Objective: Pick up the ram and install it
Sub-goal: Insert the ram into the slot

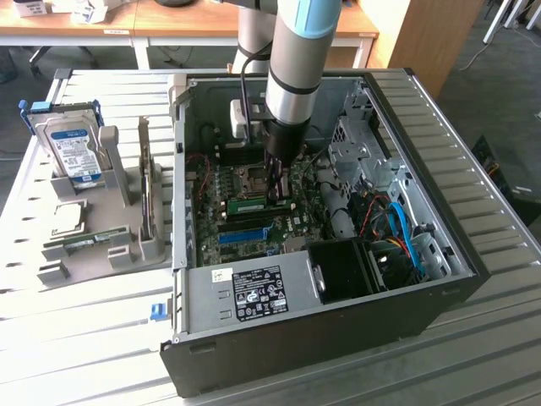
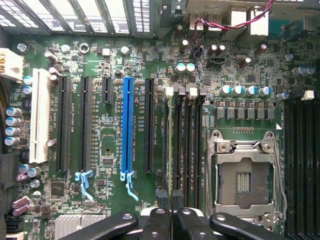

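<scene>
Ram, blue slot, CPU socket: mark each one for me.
ram (image 1: 249, 205): exterior view, middle of the green stick's face.
blue slot (image 2: 127, 125): wrist view, midway along its long body.
CPU socket (image 2: 243, 179): wrist view, centre of the open contact area inside the metal frame.

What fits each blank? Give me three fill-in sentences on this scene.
The gripper is shut on the long, thin ___ ram stick.
Between black slots on the green motherboard sits one long ___ plastic slot.
The silver, blue-framed hard drive stands at the exterior view's ___.
Missing: green; blue; left.
</scene>
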`<action>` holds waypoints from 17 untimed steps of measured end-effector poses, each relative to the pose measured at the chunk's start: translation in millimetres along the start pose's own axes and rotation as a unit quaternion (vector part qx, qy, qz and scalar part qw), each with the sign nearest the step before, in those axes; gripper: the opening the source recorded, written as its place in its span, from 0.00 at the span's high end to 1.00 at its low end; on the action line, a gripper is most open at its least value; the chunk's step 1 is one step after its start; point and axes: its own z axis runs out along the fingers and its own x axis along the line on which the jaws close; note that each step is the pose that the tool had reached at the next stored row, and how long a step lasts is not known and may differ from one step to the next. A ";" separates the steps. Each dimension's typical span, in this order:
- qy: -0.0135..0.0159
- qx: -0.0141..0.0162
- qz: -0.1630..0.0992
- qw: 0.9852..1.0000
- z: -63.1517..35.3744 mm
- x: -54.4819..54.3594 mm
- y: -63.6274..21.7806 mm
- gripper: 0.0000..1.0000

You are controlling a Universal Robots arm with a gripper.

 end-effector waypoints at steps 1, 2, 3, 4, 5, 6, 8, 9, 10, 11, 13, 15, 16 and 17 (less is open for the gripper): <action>0.000 0.000 0.000 1.000 0.0 0.0 0.0 0.88; 0.000 0.000 0.000 1.000 0.0 0.0 0.0 0.88; 0.000 0.000 0.000 1.000 0.1 0.0 0.0 0.88; 0.000 0.000 0.000 1.000 0.3 0.0 0.0 0.88; 0.000 0.000 0.000 1.000 0.6 0.0 0.0 0.88; 0.000 0.000 0.000 1.000 0.7 0.0 0.0 0.88; 0.000 0.000 0.000 1.000 0.6 0.1 0.0 0.88; 0.000 0.000 0.000 1.000 0.7 0.1 0.0 0.88; 0.000 0.000 0.000 1.000 1.0 0.1 0.0 0.88; 0.000 0.000 0.000 1.000 1.1 0.1 0.0 0.88; 0.000 0.000 0.000 1.000 1.1 0.1 -0.1 0.88; 0.000 0.000 0.000 1.000 1.5 0.1 0.0 0.88; 0.000 0.000 0.000 1.000 1.8 0.1 -0.1 0.88; 0.000 0.000 0.000 1.000 1.8 0.1 -0.1 0.88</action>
